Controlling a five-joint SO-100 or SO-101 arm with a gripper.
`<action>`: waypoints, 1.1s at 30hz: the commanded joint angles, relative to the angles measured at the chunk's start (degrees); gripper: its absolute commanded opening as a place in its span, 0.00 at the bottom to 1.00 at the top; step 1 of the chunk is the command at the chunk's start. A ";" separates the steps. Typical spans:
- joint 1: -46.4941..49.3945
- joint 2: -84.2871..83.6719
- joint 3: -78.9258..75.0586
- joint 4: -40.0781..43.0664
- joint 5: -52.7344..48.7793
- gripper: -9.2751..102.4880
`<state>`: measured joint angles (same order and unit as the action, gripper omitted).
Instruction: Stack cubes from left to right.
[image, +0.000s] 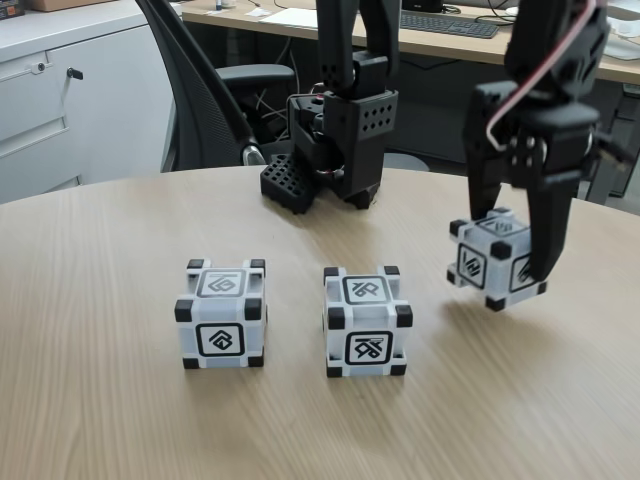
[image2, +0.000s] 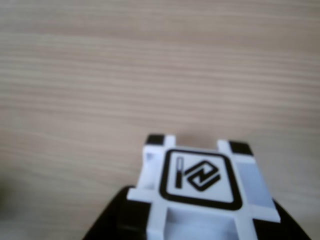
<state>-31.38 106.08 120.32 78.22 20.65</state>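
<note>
Three white cubes with black corners are in the fixed view. The left cube (image: 222, 315) and the middle cube (image: 366, 322) stand on the wooden table (image: 90, 400), a little apart. The right cube (image: 473, 266) hangs tilted just above the table, casting a shadow beneath it. My gripper (image: 508, 250) is shut on this cube, one black finger on each side. In the wrist view the held cube (image2: 200, 177) fills the lower middle, with a black finger (image2: 112, 220) beside it and blurred tabletop beyond.
The arm's black base (image: 350, 130) and a black perforated block (image: 288, 185) sit at the table's rear edge. Behind them are an office chair (image: 200, 90), a desk with a keyboard (image: 450, 22) and a grey cabinet (image: 50, 100).
</note>
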 joint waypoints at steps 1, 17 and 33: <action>0.35 7.38 -0.70 0.44 -0.70 0.08; 19.07 13.01 -1.32 0.44 -14.33 0.08; 27.16 25.66 -0.53 0.44 -24.35 0.08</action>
<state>-5.54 128.85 120.32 79.10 -2.55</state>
